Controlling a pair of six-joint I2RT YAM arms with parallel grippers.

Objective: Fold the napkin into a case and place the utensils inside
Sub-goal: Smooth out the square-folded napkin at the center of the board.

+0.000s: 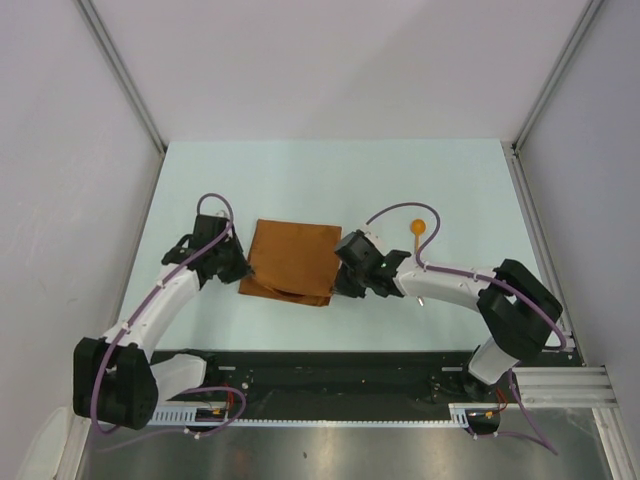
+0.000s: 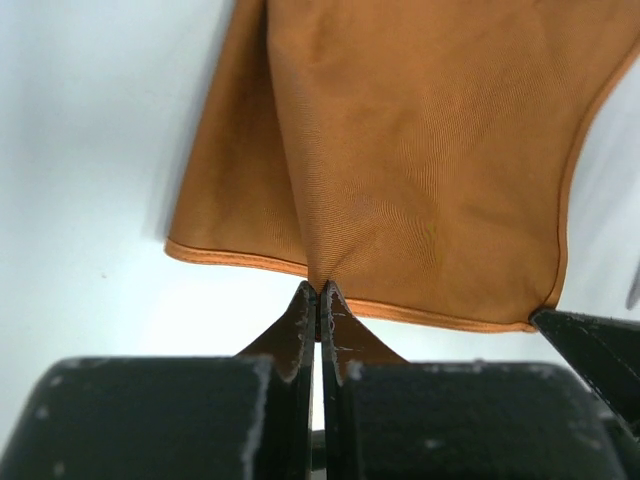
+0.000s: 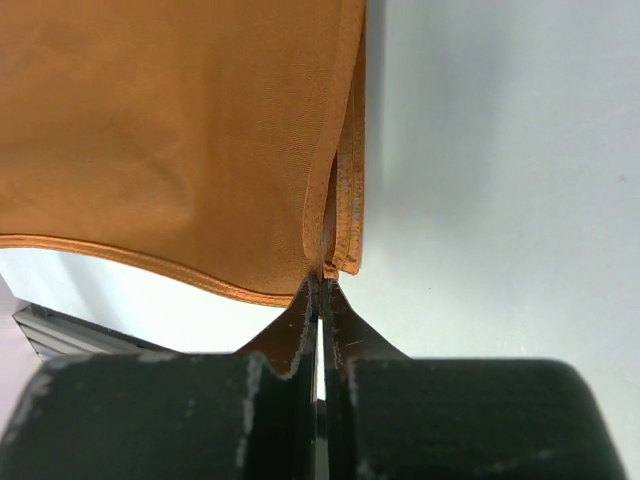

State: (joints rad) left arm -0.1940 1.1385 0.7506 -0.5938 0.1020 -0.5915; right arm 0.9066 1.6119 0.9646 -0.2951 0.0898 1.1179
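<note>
The soft, plain rust-orange cloth napkin point(image 1: 293, 258) lies in the middle of the pale green tabletop point(image 1: 300, 180), and it looks part-way folded. In the top view it is a broad rectangle, not a narrow pocket. Both wrist views show more than one layer of cloth with hemmed edges stacked at the near side, so at least one fold seems to be in hand or done.

The left gripper point(image 2: 318, 293) is at the napkin's near-left corner, its jaws pressed together and pinching the hem, with the cloth rising in a crease from the pinch. The right gripper point(image 3: 322, 288) is at the napkin's near-right corner, its jaws likewise closed tight on the doubled hem. The edge between the two corners sags a little and looks lifted off the layer beneath.

The small spoon with the round orange bowl point(image 1: 418, 229) lies to the right of the napkin, well apart from it and beyond the right arm. The fork cannot be made out for certain. A small pale glint beside the right arm may be it, but it is too small to tell.

My judgement is that the task is at an early stage. The cloth needs further folding to narrow it into the case, and neither utensil has been put inside.
</note>
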